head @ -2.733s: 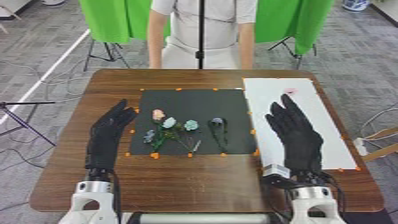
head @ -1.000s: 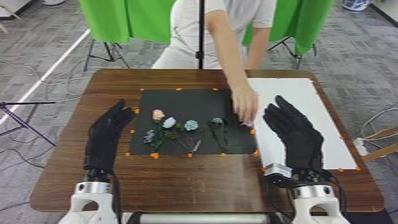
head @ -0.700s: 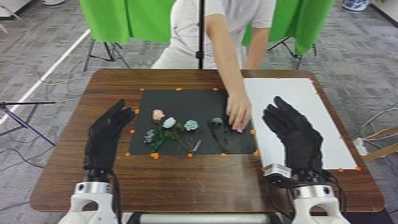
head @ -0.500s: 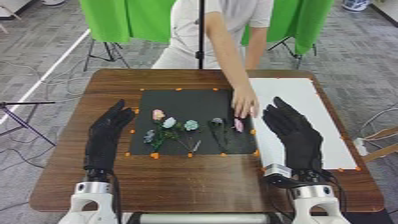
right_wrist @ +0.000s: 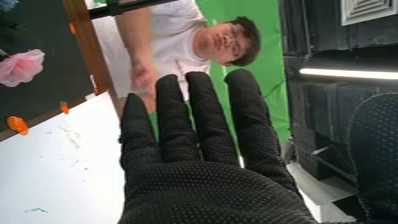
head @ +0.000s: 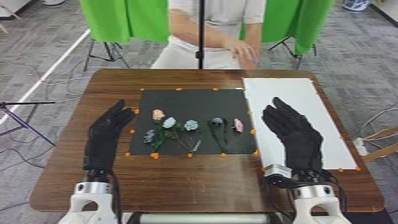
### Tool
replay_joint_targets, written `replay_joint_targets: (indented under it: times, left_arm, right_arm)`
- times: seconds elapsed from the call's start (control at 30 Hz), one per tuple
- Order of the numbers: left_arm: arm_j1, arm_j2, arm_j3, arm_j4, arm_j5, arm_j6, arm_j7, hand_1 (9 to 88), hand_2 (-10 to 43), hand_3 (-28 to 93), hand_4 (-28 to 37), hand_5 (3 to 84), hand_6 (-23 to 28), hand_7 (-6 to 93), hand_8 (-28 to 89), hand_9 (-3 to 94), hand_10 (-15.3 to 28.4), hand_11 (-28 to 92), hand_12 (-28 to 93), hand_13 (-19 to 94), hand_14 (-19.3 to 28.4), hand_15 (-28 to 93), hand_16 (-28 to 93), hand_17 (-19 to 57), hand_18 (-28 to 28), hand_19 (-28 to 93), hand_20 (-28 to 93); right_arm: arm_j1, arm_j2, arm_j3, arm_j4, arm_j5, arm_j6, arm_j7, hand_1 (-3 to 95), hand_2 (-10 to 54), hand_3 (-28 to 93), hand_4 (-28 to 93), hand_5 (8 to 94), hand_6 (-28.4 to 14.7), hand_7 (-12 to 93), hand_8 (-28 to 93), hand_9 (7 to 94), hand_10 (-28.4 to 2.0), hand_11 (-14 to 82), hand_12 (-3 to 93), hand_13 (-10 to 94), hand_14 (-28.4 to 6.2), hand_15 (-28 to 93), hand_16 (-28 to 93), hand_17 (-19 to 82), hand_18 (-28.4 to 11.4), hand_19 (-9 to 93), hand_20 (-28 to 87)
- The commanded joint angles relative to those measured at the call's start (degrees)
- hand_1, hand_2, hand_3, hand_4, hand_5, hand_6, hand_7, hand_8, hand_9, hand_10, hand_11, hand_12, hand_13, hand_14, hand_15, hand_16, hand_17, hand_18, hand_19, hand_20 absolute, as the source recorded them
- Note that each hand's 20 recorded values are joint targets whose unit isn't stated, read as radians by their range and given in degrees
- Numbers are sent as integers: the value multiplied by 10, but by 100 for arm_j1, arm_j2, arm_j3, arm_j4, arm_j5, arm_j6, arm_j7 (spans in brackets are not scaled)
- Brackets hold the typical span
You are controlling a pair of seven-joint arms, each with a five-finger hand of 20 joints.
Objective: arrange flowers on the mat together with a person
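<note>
Tabletop: brown wood (head: 204,185), running from in front of the robot to the person's side.
Left hand: in its black glove (head: 107,127), above the tabletop just left of the dark mat; half open, fingers partly bent and pointing away from the robot.
Right hand: gloved the same way (head: 295,130), over the white sheet near the mat's right side; wide, with straight fingers, which the right wrist view shows slightly spread.
Orange tabs: along the edges of the mat, one of them (head: 155,156) at its near edge.
Blue-grey flower: on the mat toward its left side (head: 149,134), the nearest of the blooms.
Pink flower: rightmost of the row (head: 238,125), on the mat near its right edge, between the two hands.
Light blue-green flower: mid-mat (head: 191,125), its stem running toward the robot.
White flower: between the light blue-green and peach ones (head: 169,122).
Dark bluish flower: just left of the pink one (head: 218,121), stem toward the robot.
Peach flower: farthest bloom (head: 158,114), in the left part of the mat.
Dark mat: under all the flowers (head: 191,98).
White sheet: right of the mat, just beside it (head: 275,90).
Person's hand: beyond the tabletop's far edge (head: 242,50), well apart from the flowers.
</note>
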Motion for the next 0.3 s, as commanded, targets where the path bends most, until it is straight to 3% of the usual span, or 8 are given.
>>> replay_joint_targets:
  times: [0.03,0.3]
  left_arm:
    - [102,-47,-32,21,-22,-27,-10,253,-79,677,-189,440,39,70,-57,428,122,138,167,366,152,109,32,76,86,19,184]
    - [95,-53,-32,24,-28,-22,6,253,-80,679,-190,440,39,71,-57,430,121,140,167,366,152,110,31,76,87,20,184]
  right_arm:
    - [-85,-13,5,-38,-33,-3,-54,54,67,774,-189,428,-19,109,-96,435,-145,46,86,333,-120,113,102,171,-125,24,248]
    - [-49,-14,-20,-16,-54,-44,-30,54,68,773,-188,435,-20,110,-97,435,-146,46,85,333,-119,113,100,173,-125,19,251]
